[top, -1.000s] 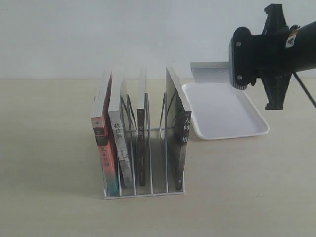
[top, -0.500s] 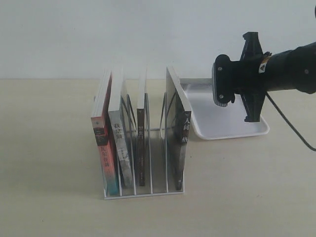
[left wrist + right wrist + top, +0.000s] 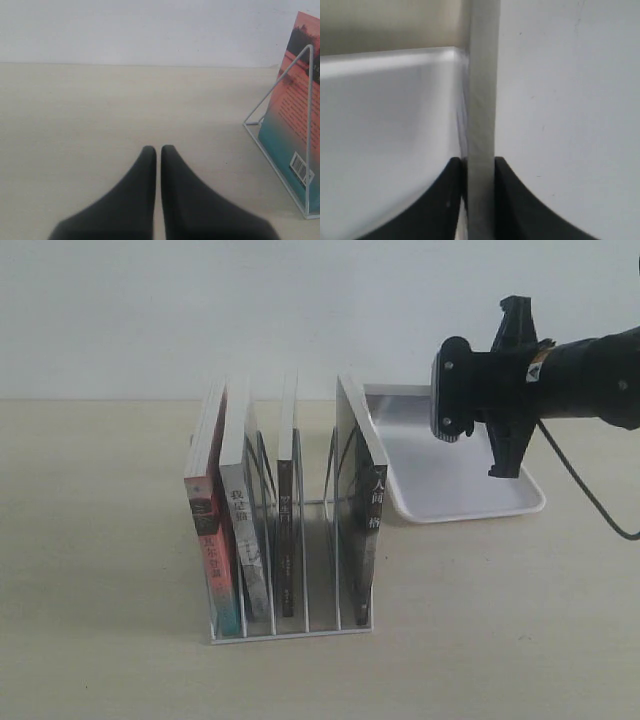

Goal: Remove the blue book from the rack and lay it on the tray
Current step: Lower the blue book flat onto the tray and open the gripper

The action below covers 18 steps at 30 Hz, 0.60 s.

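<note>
The blue book (image 3: 481,100) is held in the right jaws, which are closed on its thin edge, with a black finger (image 3: 442,200) pressing on each side. In the right wrist view it shows as a pale grey-white strip seen edge-on, and its pale cover fills the right side of the view. In the exterior view it appears as a flat pale slab (image 3: 400,390) tilted with one edge up ahead of the right arm (image 3: 590,380), over the far end of the tray (image 3: 500,502). Whether it touches the tray cannot be told.

The tray lies on the worktop (image 3: 100,540), just behind and to the right of the rack (image 3: 290,632) in that view. The rack holds four books on end:
- a red-and-teal-spined book (image 3: 212,550) in the leftmost slot
- a pale grey book (image 3: 245,540) beside it
- a thin dark book (image 3: 287,540) near the middle
- a black-spined book (image 3: 368,530) with white characters in the rightmost slot

The two left books lean slightly to the left, the thin dark one is about upright, and the rightmost leans slightly to the right.

The left jaws are closed tip to tip with only a hairline between the fingers (image 3: 135,200), and they hold nothing. They hang low over the worktop, near the rack's end wire and the red-and-teal book's barcoded cover.
</note>
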### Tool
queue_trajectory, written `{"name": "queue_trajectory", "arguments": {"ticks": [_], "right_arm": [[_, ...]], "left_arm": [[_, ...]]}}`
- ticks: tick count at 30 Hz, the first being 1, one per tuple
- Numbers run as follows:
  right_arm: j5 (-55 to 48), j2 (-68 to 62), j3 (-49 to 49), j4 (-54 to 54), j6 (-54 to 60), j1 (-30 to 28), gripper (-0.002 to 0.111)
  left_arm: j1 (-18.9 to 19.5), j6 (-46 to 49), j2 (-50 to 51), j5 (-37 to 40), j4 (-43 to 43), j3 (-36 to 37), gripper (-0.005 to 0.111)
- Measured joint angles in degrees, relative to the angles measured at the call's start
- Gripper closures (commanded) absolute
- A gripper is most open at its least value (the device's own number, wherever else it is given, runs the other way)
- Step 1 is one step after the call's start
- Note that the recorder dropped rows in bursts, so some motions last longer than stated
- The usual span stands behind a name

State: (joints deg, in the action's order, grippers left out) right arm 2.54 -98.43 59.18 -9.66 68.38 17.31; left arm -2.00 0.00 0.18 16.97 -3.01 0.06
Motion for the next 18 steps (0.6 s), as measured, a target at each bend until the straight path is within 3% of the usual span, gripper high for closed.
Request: {"name": "queue_trajectory", "arguments": {"ticks": [9,18], "right_arm": [[2.49,0.00,0.00,0.00,-3.46,-3.15,0.073],[-2.18,0.00,0.00,0.00,-9.04,-3.15,0.073]], "left_arm": [[0.00,0.00,0.00,0.00,0.00,0.00,0.103],[0.00,0.00,0.00,0.00,0.00,0.00,0.103]]}}
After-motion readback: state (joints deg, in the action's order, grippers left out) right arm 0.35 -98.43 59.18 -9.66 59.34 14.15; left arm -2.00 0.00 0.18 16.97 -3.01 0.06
